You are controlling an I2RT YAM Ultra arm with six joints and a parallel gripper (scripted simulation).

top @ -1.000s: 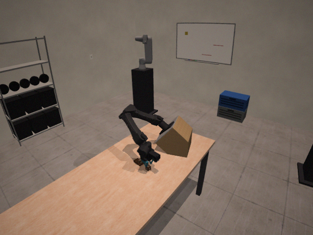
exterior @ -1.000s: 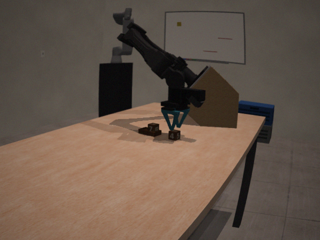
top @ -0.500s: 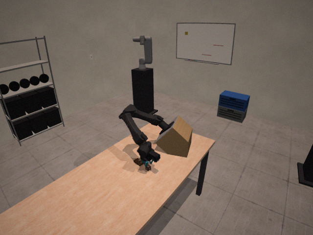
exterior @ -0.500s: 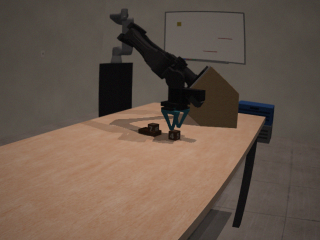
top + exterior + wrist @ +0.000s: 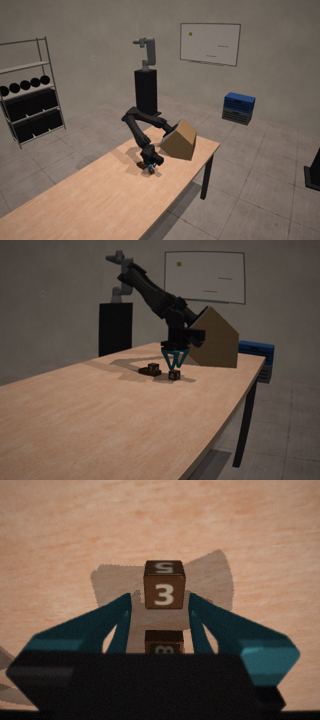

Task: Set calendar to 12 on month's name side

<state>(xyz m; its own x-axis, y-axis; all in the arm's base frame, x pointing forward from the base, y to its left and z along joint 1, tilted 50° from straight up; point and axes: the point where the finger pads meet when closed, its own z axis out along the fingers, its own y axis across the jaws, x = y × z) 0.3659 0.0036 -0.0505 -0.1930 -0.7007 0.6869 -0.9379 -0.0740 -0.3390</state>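
table (image 5: 103, 191) (image 5: 129, 415) (image 5: 60, 535): pale, wood-grained | cube (image 5: 151, 171) (image 5: 174, 375) (image 5: 164, 591): dark wood look | gripper fingers (image 5: 168, 360): smooth, plastic-like

One cube in the tray, one out on the table

We've got a small dark brown cube (image 5: 151, 171) (image 5: 174, 375) (image 5: 164, 586) flat on the wood beside the tray, pale 4 and 5 on two sides in the exterior view, 3 facing us in the wrist one; the dark brown tray (image 5: 139, 165) (image 5: 143, 371) lies flat, with the second cube (image 5: 153, 367) (image 5: 164, 642) in it, showing us a 7; its other digits are tricky to read.
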